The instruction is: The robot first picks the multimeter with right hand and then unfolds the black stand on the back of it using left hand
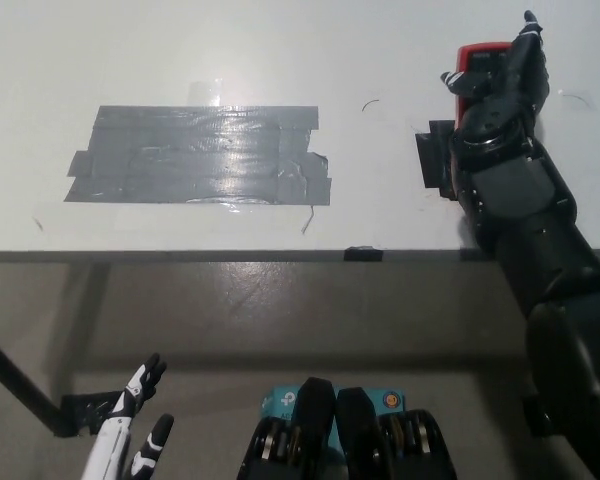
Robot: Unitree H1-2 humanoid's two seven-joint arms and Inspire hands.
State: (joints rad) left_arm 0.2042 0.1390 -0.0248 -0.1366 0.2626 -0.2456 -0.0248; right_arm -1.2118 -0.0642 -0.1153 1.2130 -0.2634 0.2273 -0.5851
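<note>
The red multimeter [478, 62] lies on the white table's far right side, mostly hidden by a black hand.

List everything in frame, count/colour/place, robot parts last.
table: 1, white, fills the upper half of the view; its front edge runs across the middle.
grey tape patch: 1, grey, shiny, overlapping strips, left of centre on the table.
black tape piece: 1, black, on the table beside the right wrist.
black tab: 1, small, on the table's front edge.
multimeter: 1, red casing, far right of the table, mostly hidden under the right robot hand.
floor: grey-brown, below the table edge.
left robot hand: 1, white, lower left, off the table, empty with fingers apart.
right robot hand: 1, black, over the multimeter; grip unclear.
</note>
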